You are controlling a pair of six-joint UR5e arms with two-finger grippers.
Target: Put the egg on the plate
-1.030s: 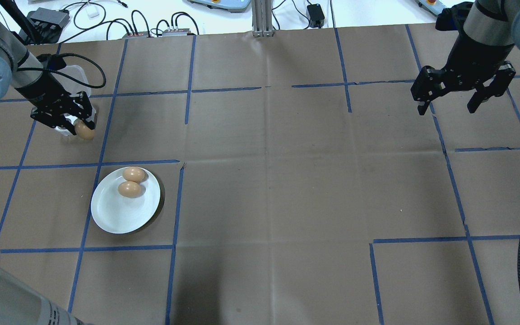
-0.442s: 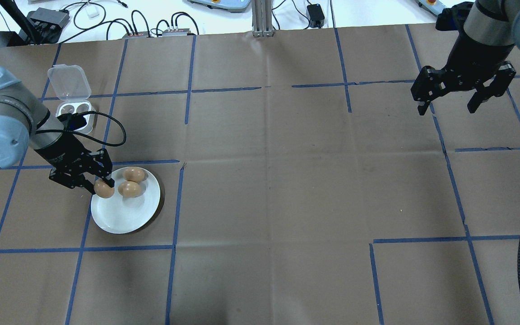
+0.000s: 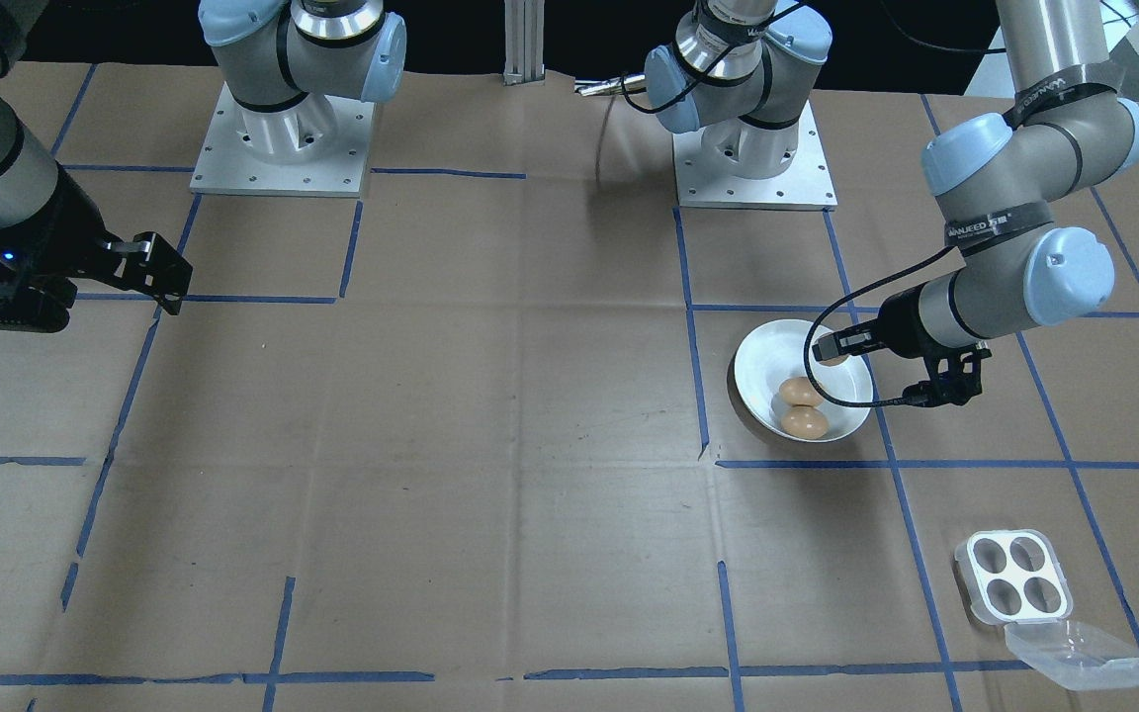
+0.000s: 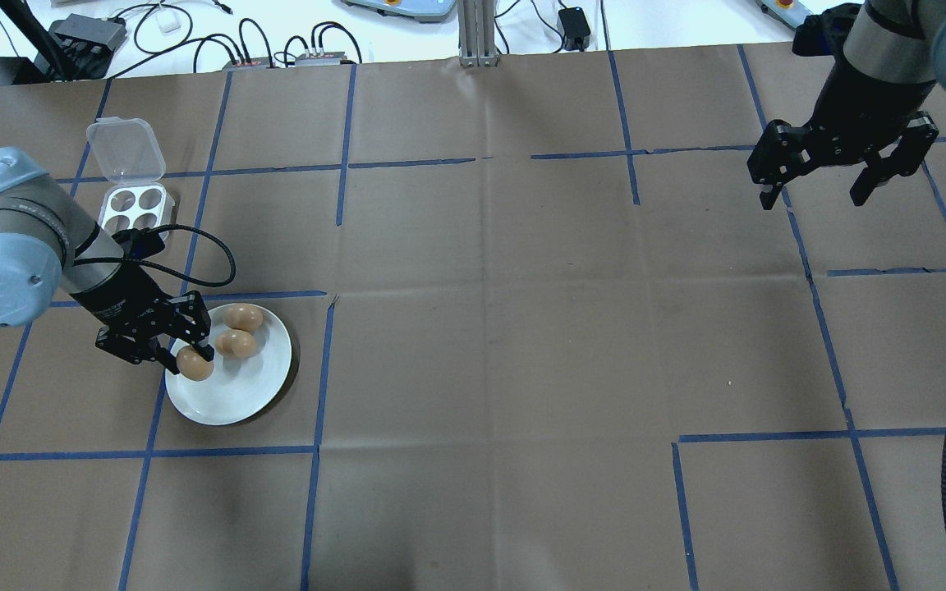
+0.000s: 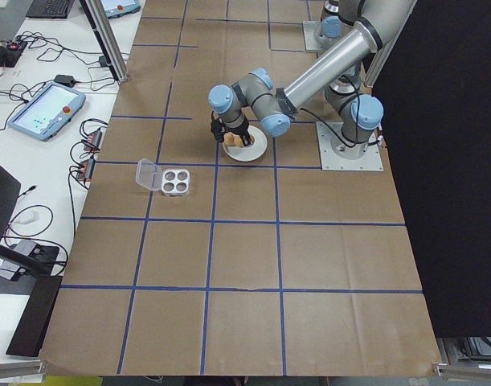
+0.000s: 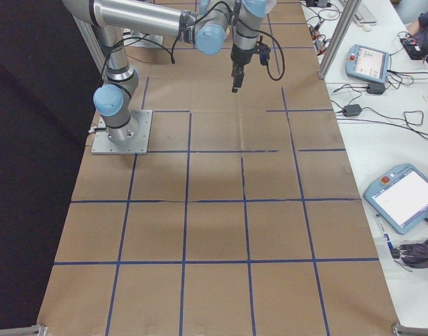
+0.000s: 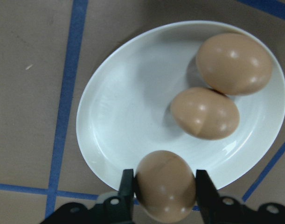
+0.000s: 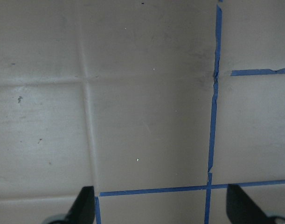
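My left gripper (image 7: 164, 191) clamps an egg (image 7: 165, 185) over the plate (image 7: 119, 126) rim, beside two eggs (image 7: 205, 113) lying there. My right gripper (image 4: 838, 176) hangs spread wide, empty.

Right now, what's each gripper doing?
Left gripper: closed on a brown egg over the plate.
Right gripper: open, empty.

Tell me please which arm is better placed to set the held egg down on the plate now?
The left. Its left gripper is shut on the egg above the plate, near the rim beside two eggs already there. The right gripper hangs open and empty far across the table.
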